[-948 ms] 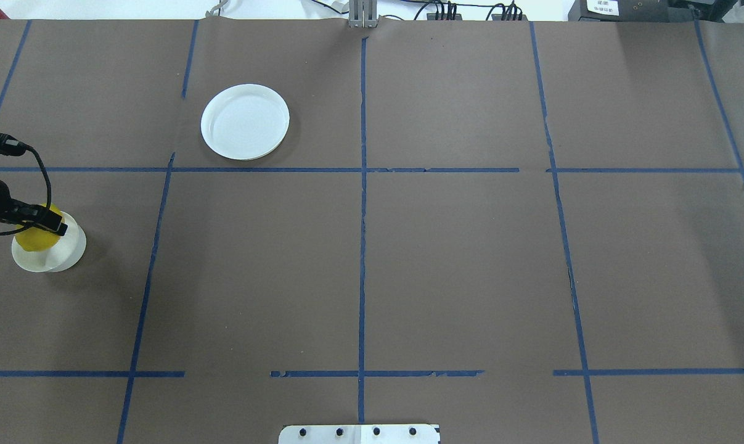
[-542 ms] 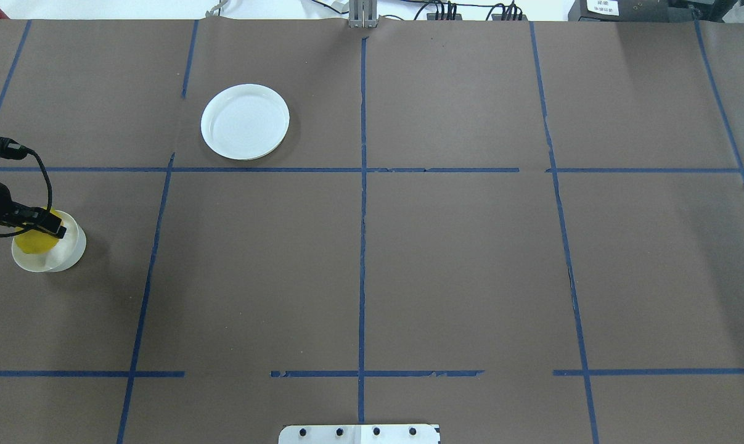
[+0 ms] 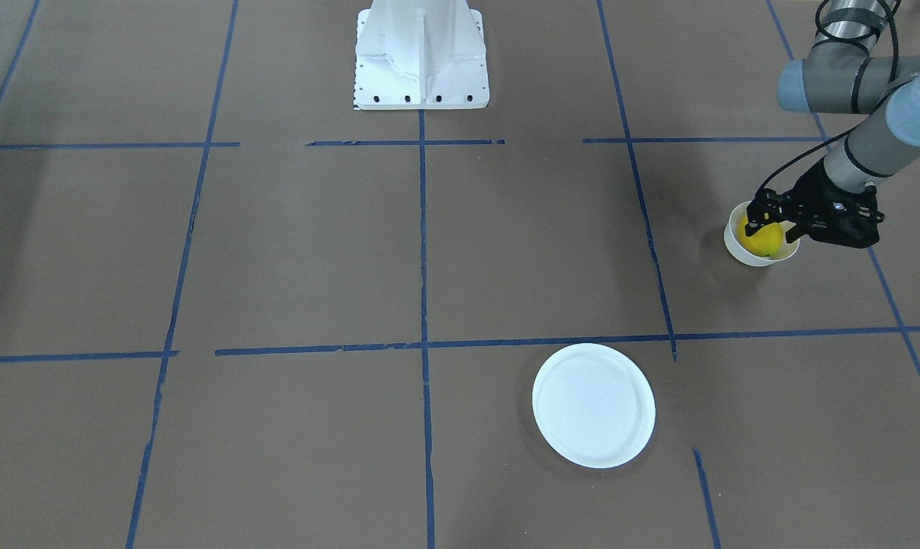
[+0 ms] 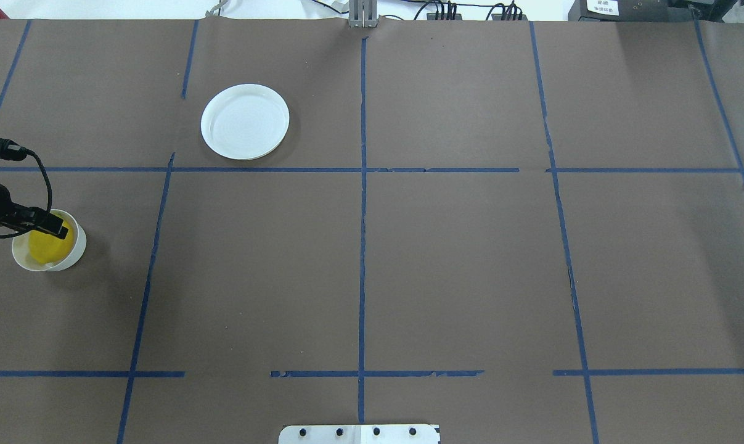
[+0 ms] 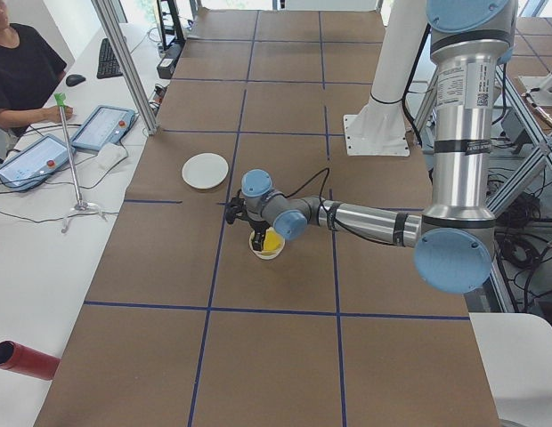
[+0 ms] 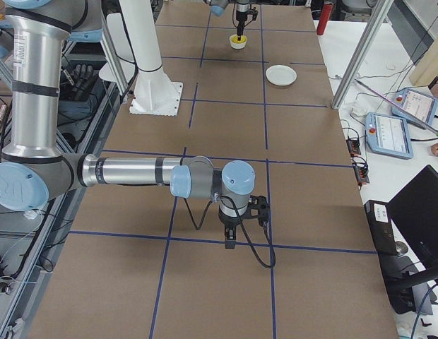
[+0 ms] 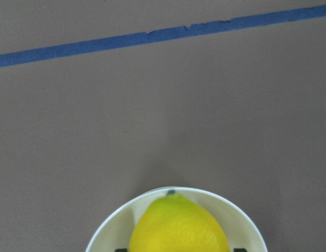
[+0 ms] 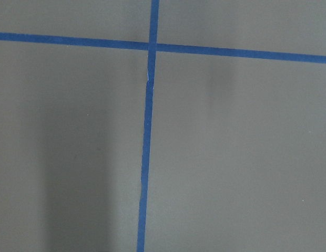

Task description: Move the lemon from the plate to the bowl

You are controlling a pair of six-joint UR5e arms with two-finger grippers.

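Observation:
The yellow lemon lies inside the small off-white bowl at the table's left edge. It also shows in the front view and fills the bottom of the left wrist view, inside the bowl's rim. My left gripper hangs over the bowl, open, its fingertips on either side of the lemon's top. The white plate is bare, farther away and to the right. My right gripper shows only in the exterior right view, low over bare table; I cannot tell whether it is open.
Brown paper with blue tape lines covers the table. The white robot base stands at the near middle edge. The bowl sits close to the table's left end. An operator sits at a side desk with tablets.
The lemon has gone from between my left gripper's fingers down into the bowl and now shows more fully. The left gripper has stayed over the bowl's rim.

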